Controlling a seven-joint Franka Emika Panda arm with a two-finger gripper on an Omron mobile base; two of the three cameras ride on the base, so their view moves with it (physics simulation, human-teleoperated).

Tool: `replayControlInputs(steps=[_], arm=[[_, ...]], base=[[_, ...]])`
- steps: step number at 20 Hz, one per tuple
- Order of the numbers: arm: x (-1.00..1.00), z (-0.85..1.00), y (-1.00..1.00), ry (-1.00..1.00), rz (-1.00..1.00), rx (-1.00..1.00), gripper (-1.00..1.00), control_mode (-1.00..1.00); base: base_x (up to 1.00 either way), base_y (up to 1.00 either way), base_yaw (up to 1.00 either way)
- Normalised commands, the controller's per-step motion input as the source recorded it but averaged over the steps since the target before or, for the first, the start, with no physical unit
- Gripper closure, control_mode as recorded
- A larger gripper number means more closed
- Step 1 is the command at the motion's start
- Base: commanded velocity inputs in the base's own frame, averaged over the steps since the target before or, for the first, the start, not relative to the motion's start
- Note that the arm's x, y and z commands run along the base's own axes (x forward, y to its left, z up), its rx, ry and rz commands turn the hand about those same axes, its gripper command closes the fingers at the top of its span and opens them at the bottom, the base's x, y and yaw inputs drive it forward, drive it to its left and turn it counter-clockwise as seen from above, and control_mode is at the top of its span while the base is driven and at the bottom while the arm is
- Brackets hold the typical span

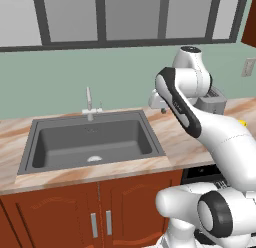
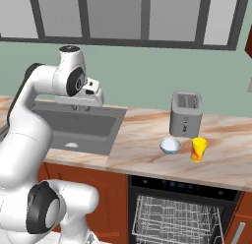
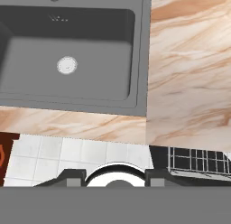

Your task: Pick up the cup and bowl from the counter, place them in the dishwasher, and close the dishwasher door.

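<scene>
Nearest: dishwasher (image 2: 182,185) stands open under the counter (image 2: 142,139), white wire rack (image 2: 167,213) exposed and bare, so it looks ready for loading. The door panel itself I can't make out at the bottom edge. Red-brown cabinets (image 1: 75,212) sit at 9 o'clock of it, under the sink (image 2: 78,127).

Counter level: the bowl (image 2: 170,145) sits upright near the front edge, almost straight above the dishwasher, with the cup (image 2: 199,149) just beside it at 3 o'clock, apart and not touching. Both are untouched, so nothing of the task is done yet, judging by how they lie.

Gripper (image 2: 98,99) hangs high over the right rim of the sink, well apart from the bowl, which lies off at 4 o'clock from it in the right base view. The hand points down, and its camera looks at the sink basin and bare counter (neither cup nor bowl in that view). The fingers are apart, though only their tips peek in. Nothing is between them. Probably a start pose. The next move would be a swing toward 3 o'clock, then a descent on one dish.

Farther back: the toaster (image 2: 186,114) is at 12 o'clock of the bowl, close behind, so a reach from above seems safer than one from the rear. The faucet (image 1: 89,102) stands behind the sink against the green wall.
</scene>
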Motion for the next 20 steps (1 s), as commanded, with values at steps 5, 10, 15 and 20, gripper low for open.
replayControlInputs(steps=[5, 10, 15, 20], arm=[[0.0, 0.0, -0.08, 0.0, 0.0, 0.0, -1.0, -1.0], [0.0, 0.0, -0.26, 0.0, 0.0, 0.0, -1.0, -1.0], [0.0, 0.0, -0.32, 0.0, 0.0, 0.0, -1.0, -1.0], [0.0, -0.03, -0.32, 0.0, 0.0, 0.0, -1.0, -1.0]], base=[[0.0, 0.0, 0.0], [0.0, 0.0, 0.0], [0.0, 0.0, 0.0], [0.0, 0.0, 0.0]])
